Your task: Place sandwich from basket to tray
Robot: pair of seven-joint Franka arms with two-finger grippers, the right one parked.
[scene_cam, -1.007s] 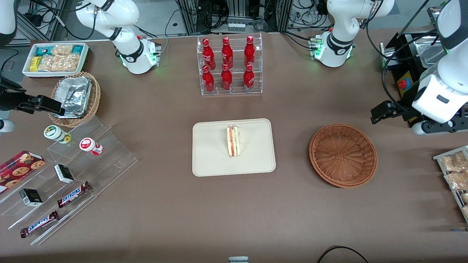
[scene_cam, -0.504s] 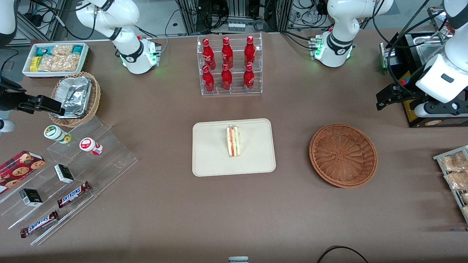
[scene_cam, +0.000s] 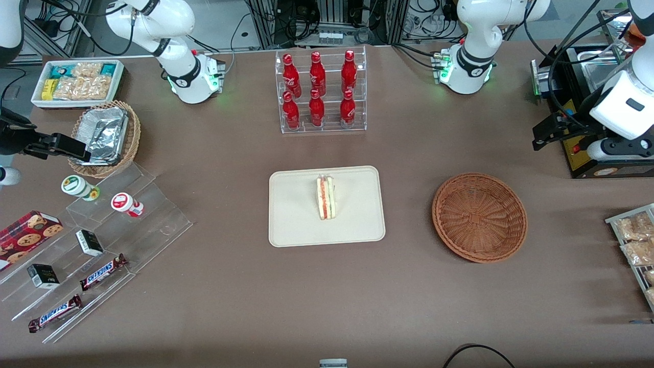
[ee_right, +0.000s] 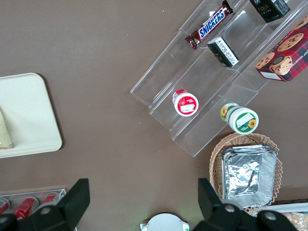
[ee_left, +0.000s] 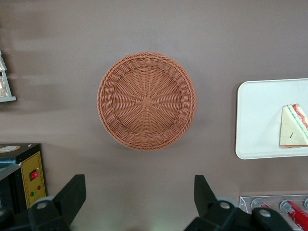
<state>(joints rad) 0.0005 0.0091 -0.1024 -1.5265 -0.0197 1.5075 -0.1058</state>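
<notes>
The sandwich (scene_cam: 326,197), a pale wedge with a red filling stripe, lies on the cream tray (scene_cam: 296,214) at mid-table. In the left wrist view the sandwich (ee_left: 293,126) shows on the tray (ee_left: 257,120) as well. Nothing lies in the reddish-brown woven basket (scene_cam: 479,217), which stands beside the tray toward the working arm's end. My gripper (scene_cam: 542,136) hangs high, farther from the front camera than the basket, beside a black box. The wrist view looks straight down on the basket (ee_left: 146,101), and the gripper (ee_left: 138,192) is open with only bare table between its fingers.
A clear rack of red bottles (scene_cam: 320,92) stands farther back than the tray. A black box with a red button (scene_cam: 576,149) and a tray of snack bags (scene_cam: 633,240) sit at the working arm's end. Acrylic steps with candy bars (scene_cam: 102,271) are at the parked arm's end.
My gripper has moved away from the front camera and out toward the working arm's end of the table. The sandwich, tray and basket have not moved.
</notes>
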